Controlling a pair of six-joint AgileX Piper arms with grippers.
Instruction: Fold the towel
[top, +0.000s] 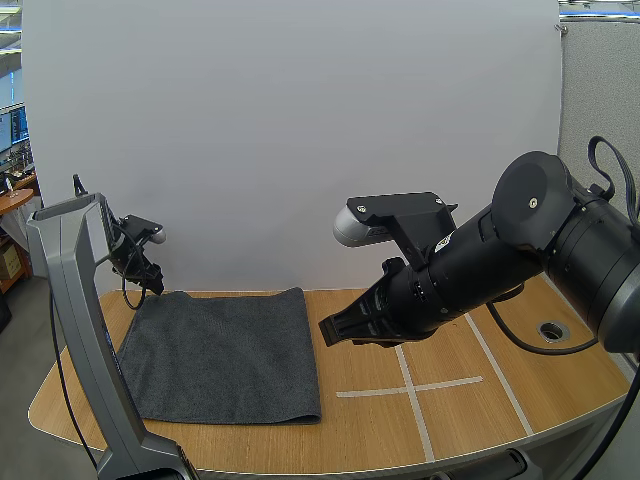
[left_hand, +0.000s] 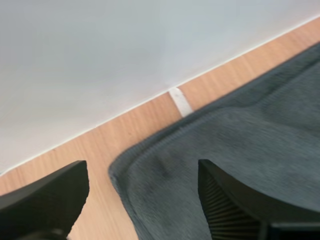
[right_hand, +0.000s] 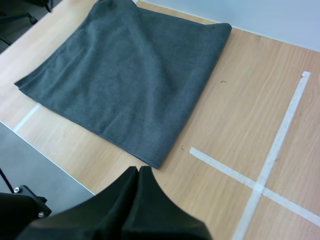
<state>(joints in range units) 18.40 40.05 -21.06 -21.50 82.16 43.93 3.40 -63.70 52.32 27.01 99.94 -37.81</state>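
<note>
Straddling the towel (top: 225, 355) corner, left gripper (left_hand: 142, 172) fingers are spread, likely for a pinch | towel is laid flat on desk (top: 370, 430) | right gripper (top: 335, 330) fingers are closed beside towel.

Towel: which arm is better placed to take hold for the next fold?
Left, probably. The left claw is open and straddles the far left corner of the towel, ready to close on it. The right claw is shut beside the towel's right edge and would have to open first.
</note>
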